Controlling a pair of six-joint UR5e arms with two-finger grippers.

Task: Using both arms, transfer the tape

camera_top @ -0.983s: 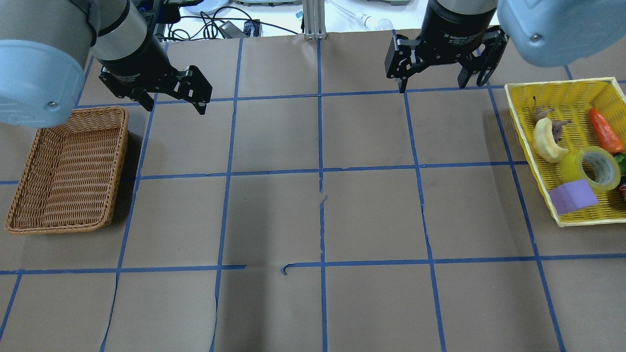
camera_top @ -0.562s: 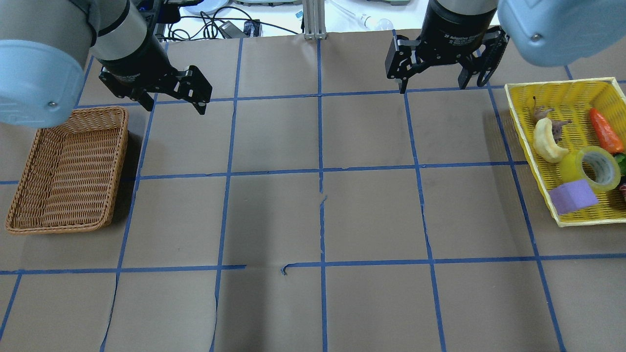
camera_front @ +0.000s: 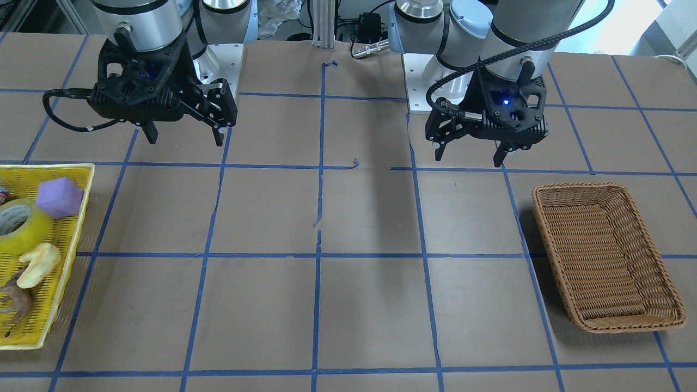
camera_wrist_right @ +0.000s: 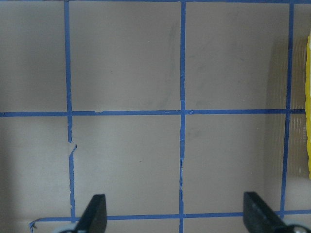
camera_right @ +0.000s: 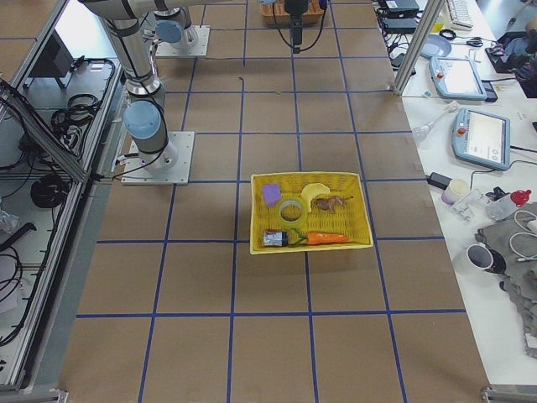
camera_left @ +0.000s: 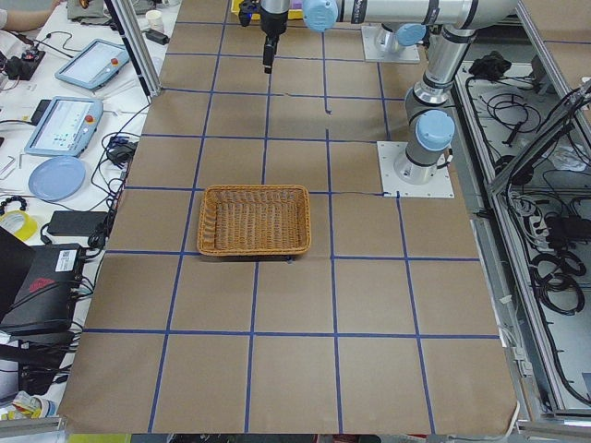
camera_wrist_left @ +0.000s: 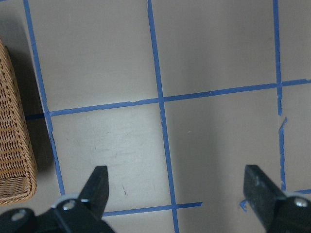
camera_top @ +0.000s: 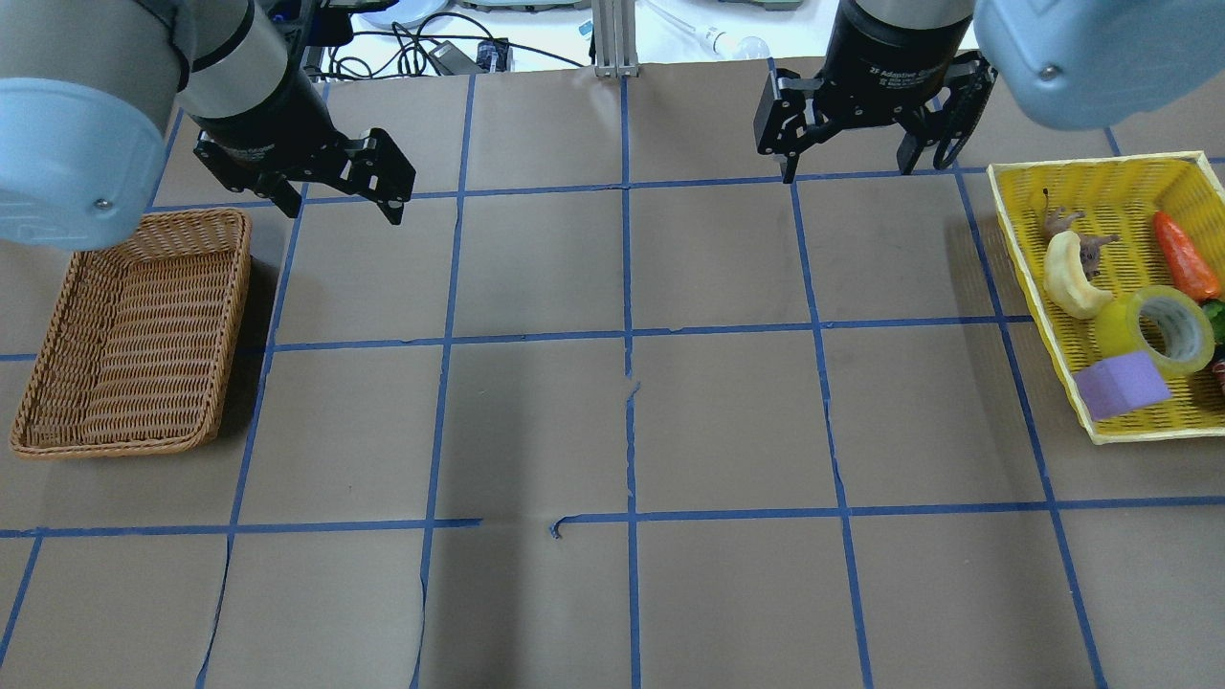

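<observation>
Tape pictured in yellow basket, right: judged light, rigid, slick; pinch across core wall advised. Left tool, right tool spread, empty.

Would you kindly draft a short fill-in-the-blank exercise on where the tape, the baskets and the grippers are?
The tape lies in the plastic basket, whose colour is ____.
The wicker basket sits on the robot's ____ side.
The left gripper and the right gripper both have their fingers ____.
The block beside the tape is coloured ____.
Missing words: yellow; left; open; purple.
</observation>
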